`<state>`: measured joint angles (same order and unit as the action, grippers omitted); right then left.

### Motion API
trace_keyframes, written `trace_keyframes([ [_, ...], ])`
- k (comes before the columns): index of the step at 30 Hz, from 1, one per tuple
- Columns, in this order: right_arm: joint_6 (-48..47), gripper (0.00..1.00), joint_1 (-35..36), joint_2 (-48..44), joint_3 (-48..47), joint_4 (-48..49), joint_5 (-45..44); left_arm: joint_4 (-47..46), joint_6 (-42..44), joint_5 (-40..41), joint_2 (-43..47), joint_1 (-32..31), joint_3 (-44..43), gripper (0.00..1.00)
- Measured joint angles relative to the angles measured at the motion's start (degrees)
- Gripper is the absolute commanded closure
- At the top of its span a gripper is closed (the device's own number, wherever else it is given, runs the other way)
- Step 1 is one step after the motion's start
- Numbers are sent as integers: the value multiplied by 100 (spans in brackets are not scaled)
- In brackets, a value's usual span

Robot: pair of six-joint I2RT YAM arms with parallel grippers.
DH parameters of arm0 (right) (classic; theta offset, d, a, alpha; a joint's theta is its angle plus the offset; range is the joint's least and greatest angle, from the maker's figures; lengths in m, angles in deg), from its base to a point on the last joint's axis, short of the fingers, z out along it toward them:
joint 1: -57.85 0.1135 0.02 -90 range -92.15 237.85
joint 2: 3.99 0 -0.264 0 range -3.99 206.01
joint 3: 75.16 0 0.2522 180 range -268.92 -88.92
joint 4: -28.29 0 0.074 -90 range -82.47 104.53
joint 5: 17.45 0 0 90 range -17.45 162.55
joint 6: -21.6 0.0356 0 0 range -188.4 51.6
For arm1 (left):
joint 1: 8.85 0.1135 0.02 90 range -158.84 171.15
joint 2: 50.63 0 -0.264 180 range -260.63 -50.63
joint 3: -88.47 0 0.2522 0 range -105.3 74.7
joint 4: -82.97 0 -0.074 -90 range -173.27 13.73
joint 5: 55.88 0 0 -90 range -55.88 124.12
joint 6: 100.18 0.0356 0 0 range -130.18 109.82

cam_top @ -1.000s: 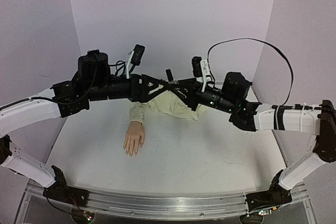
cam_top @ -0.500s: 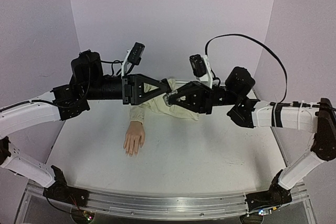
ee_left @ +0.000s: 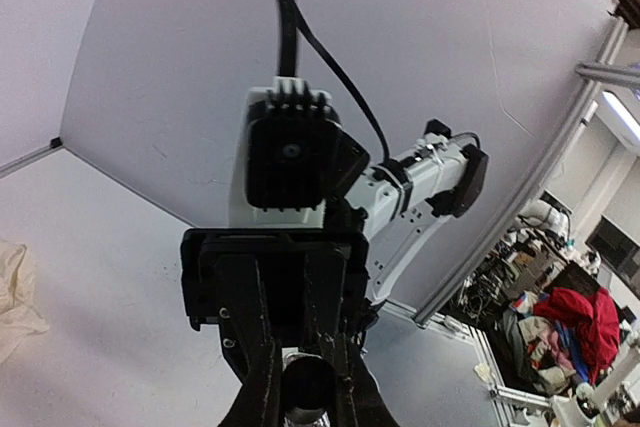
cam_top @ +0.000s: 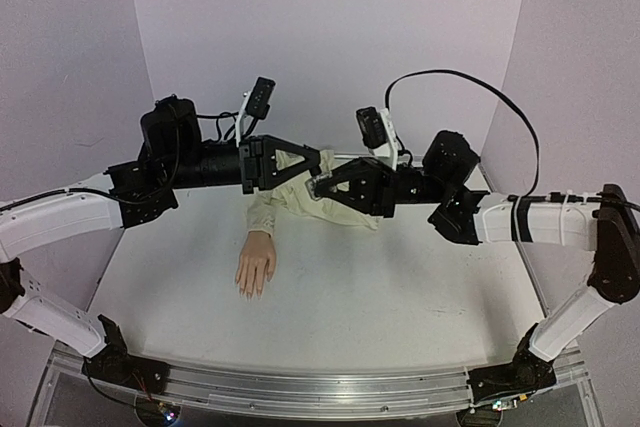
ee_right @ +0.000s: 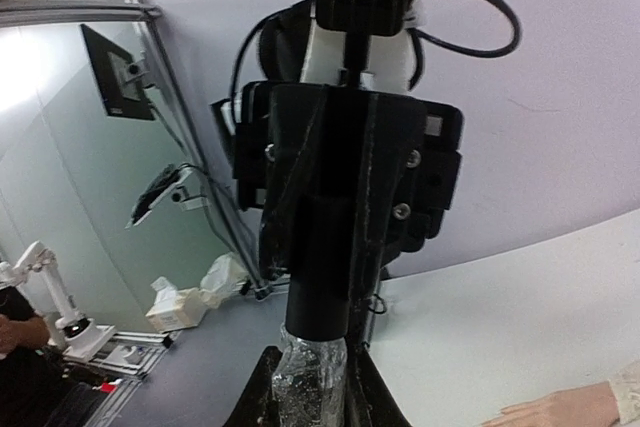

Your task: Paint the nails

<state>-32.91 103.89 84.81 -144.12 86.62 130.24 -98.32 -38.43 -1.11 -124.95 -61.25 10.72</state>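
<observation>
Top external view: the two arms meet tip to tip above the far part of the table point(cam_top: 390, 292). The right gripper point(ee_right: 308, 379) has its fingers clenched on a small clear polish bottle point(ee_right: 312, 359). The left gripper point(ee_left: 305, 387), facing it, has its fingers closed around the bottle's tall black cap point(ee_right: 320, 277).

The mannequin hand point(cam_top: 256, 265) lies palm down on the table, nearer the arm bases and well apart from both grippers. Its fingertips point toward the near edge, and the nails point(cam_top: 250, 290) are too small to make out. Its cream sleeve point(cam_top: 345, 209) lies bunched directly beneath the joined grippers, which partly hide it.

Right wrist view: the left gripper body fills the field beyond the cap, and the hand shows only at the lower right corner. Pale walls point(cam_top: 330, 37) enclose the table.
</observation>
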Motion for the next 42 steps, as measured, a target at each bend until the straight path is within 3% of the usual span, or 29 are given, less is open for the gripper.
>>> trace_keyframes([
  [3, -848, 100, 70, -199, 37, -743, -960, 168, 105, 553, 0, 42, 4, 100],
  [5, -1707, 100, 463, -448, 105, -1432, -2719, 304, 133, 1152, -11, 74, 4, 100],
  [8, -2924, 100, 1307, -466, 166, -1722, -5761, 573, 144, 1790, -39, 81, -2, 100],
  [10, -3471, 100, 1587, -299, 170, -1700, -6896, 763, 133, 2155, -179, 39, -52, 100],
  [14, -3939, 100, 1622, -52, 170, -1801, -7545, 1019, 120, 2496, -542, 31, -205, 96],
  [17, -4004, 100, 1530, -52, 177, -1871, -7307, 1128, 114, 2535, -575, 31, -254, 72],
  [21, -3650, 100, 1027, -256, 275, -1873, -5936, 1244, 74, 2184, -511, 17, -275, 46],
  [27, -2621, 100, -55, -662, 350, -1849, -3257, 1314, 114, 1178, -168, 26, -273, 23],
  [30, -2072, 100, -87, -717, 260, -1751, -1886, 1235, 83, 750, 66, 28, -258, 21],
  [34, -1421, 100, 20, -717, 125, -1427, -612, 831, -83, 223, 212, 28, -251, 33],
  [37, -1115, 100, 50, -710, 101, -1189, -195, 546, -243, -107, 157, 28, -251, 45],
  [42, -778, 100, 101, -481, 17, -887, 131, 251, -380, -507, 9, 2, -245, 56],
])
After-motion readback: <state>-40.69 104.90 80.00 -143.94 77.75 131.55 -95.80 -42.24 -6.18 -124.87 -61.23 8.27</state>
